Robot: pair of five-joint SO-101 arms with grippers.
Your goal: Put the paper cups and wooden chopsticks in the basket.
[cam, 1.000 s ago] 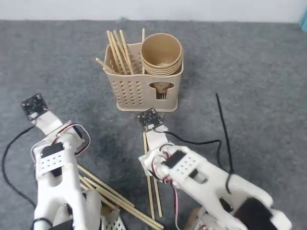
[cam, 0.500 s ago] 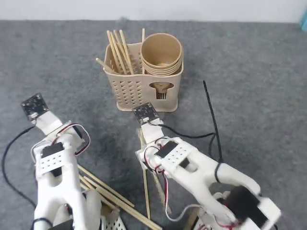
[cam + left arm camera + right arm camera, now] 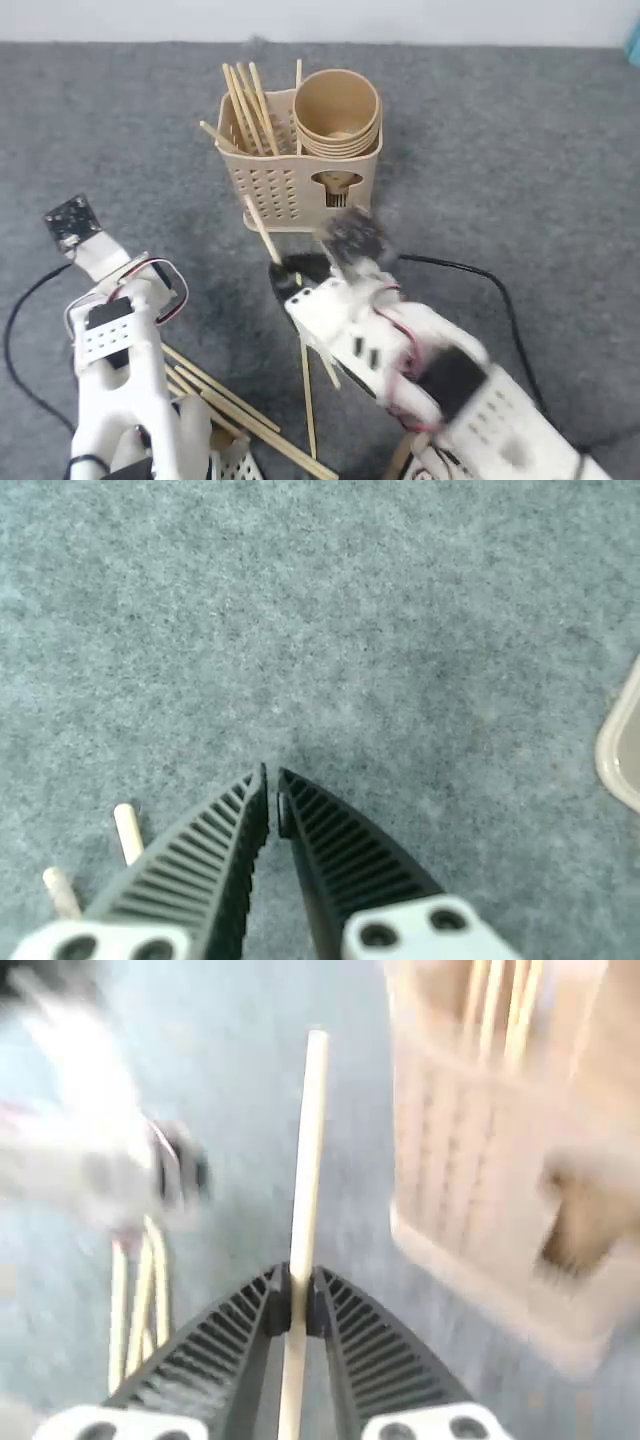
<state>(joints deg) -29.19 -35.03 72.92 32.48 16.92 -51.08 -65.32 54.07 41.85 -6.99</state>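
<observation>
Between the fingers of my right gripper a chopstick is pinched, the pads closed tight on its shaft, the shorter part reaching out past the tips and a long tail running back beneath the gripper. Ahead of the tips and off to one side stands the basket, its perforated wall close beside the stick's free end. From above, the stick slants toward the basket's front wall, and I cannot tell whether the tip touches it. One compartment already holds stacked cups and the other several standing sticks, so I judge the step in hand to be bringing this one stick to the basket. The next move, as I judge it, is to raise the tip above the rim, swing it over the stick compartment rather than the cups, and tilt it steeper. Only then should I part the fingers, so that it drops in without catching the wall. My left gripper is closed to a sliver with nothing in it, over bare carpet, with two stick ends lying just beside its fingers. More loose sticks lie on the carpet by both arms, so work remains.
</observation>
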